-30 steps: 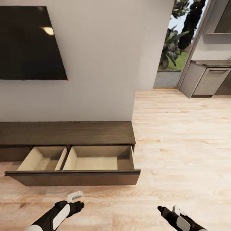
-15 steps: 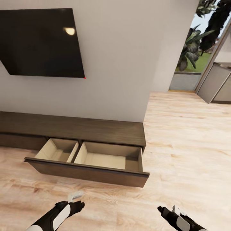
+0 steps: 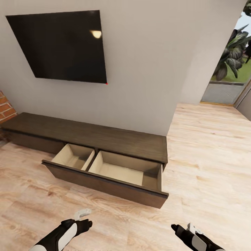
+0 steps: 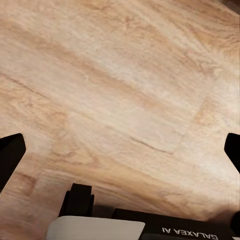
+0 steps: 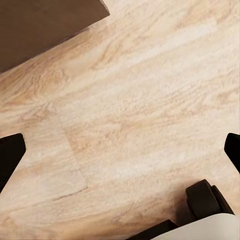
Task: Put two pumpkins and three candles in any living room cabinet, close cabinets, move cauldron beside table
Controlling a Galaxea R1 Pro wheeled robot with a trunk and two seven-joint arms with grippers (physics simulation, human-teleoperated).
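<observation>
The long, low dark brown cabinet (image 3: 104, 134) stands against the grey wall in the head view. One wide drawer (image 3: 115, 183) is pulled out, and both of its pale wood compartments are empty. My left gripper (image 3: 83, 223) hangs low over the plank floor in front of the drawer, open with nothing in it. In the left wrist view the left gripper (image 4: 120, 155) shows spread fingertips (image 4: 10, 155) over bare floor. My right gripper (image 3: 176, 228) is open and empty too, and its fingertips (image 5: 10, 152) frame floor near the drawer's corner (image 5: 45, 25). The pumpkins, candles, cauldron and table are out of view.
A black TV (image 3: 62, 45) hangs on the wall above the cabinet. Red brick of the fireplace (image 3: 5, 106) shows at the left edge. Light plank floor (image 3: 209, 157) runs right toward a glass door with plants (image 3: 232, 62) outside.
The camera has swung left, so the cabinet and TV have slid rightward in the picture and the brick fireplace has come into sight. Both arms keep their pose.
</observation>
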